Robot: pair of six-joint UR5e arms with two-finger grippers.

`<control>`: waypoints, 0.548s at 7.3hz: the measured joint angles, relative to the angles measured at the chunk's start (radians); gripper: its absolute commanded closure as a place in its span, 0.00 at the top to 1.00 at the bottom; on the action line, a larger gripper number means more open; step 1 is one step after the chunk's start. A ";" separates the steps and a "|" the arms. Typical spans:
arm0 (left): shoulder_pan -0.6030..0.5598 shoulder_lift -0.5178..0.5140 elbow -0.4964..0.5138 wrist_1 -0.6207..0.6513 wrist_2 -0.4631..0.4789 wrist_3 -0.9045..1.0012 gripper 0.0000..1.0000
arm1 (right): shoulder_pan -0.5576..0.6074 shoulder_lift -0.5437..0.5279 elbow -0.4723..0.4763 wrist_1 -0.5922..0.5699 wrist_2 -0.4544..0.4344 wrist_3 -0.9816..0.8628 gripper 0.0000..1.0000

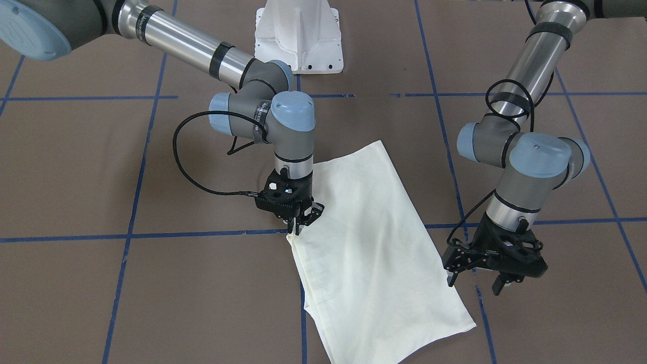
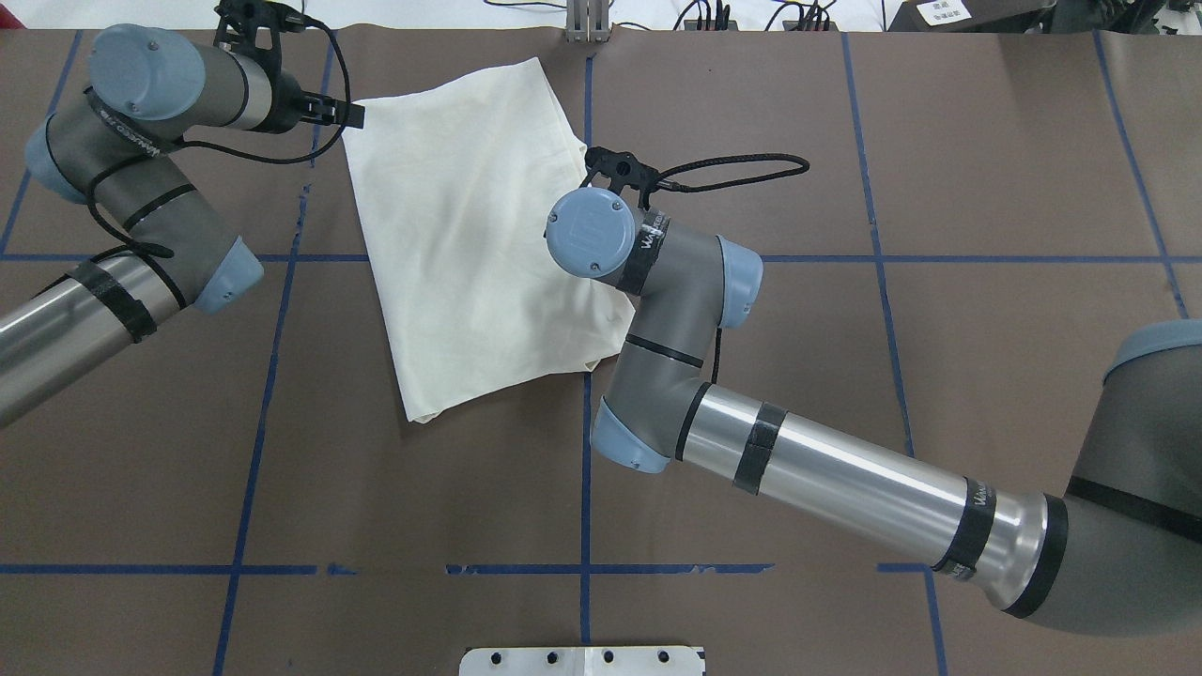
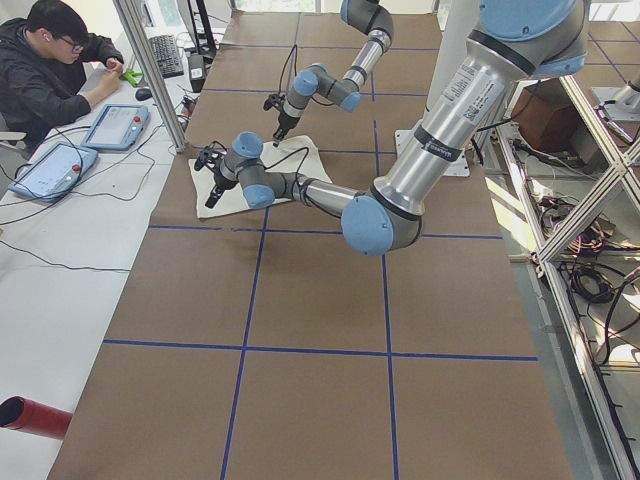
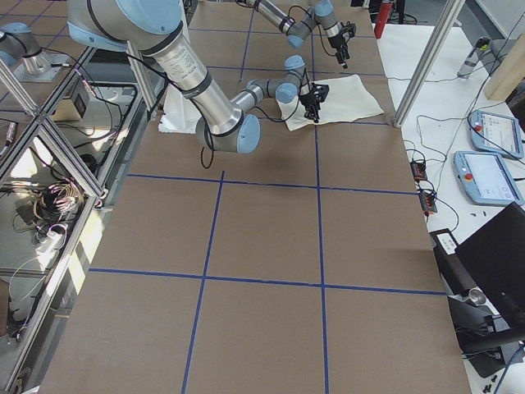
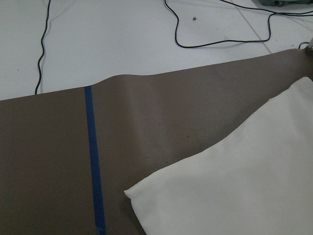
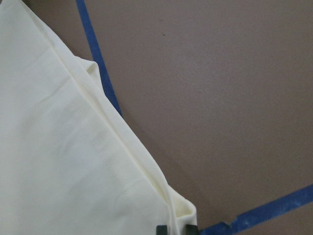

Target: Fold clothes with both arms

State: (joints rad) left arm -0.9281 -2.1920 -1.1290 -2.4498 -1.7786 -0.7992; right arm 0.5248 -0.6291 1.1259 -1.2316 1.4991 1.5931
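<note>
The cream shirt lies folded into a slanted rectangle on the brown table, plain side up, with the print hidden. It also shows in the overhead view. My right gripper points down at a slant at the shirt's side corner. In the right wrist view its fingertips stand close on either side of the folded cloth edge. My left gripper is open and empty, just above the table beside the shirt's opposite long edge. The left wrist view shows only a shirt corner and no fingers.
The white pedestal base stands at the robot's side of the table. Blue tape lines cross the brown mat. An operator sits with tablets past the far edge. A red cylinder lies off the mat.
</note>
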 measured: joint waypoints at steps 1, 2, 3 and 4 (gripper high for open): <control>0.001 0.000 0.000 0.000 0.000 0.000 1.00 | -0.001 0.000 0.005 -0.002 0.001 -0.001 0.00; 0.003 0.000 0.000 0.000 -0.001 -0.001 1.00 | -0.001 -0.003 0.016 -0.009 0.002 -0.002 0.00; 0.004 0.000 -0.001 0.000 -0.001 -0.005 1.00 | -0.002 -0.018 0.049 -0.030 0.004 -0.002 0.00; 0.007 0.000 -0.002 0.000 -0.001 -0.019 1.00 | -0.004 -0.058 0.120 -0.061 0.004 -0.002 0.00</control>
State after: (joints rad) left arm -0.9212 -2.1922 -1.1313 -2.4498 -1.7794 -0.8179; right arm 0.5204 -0.6874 1.2455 -1.2926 1.5029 1.5915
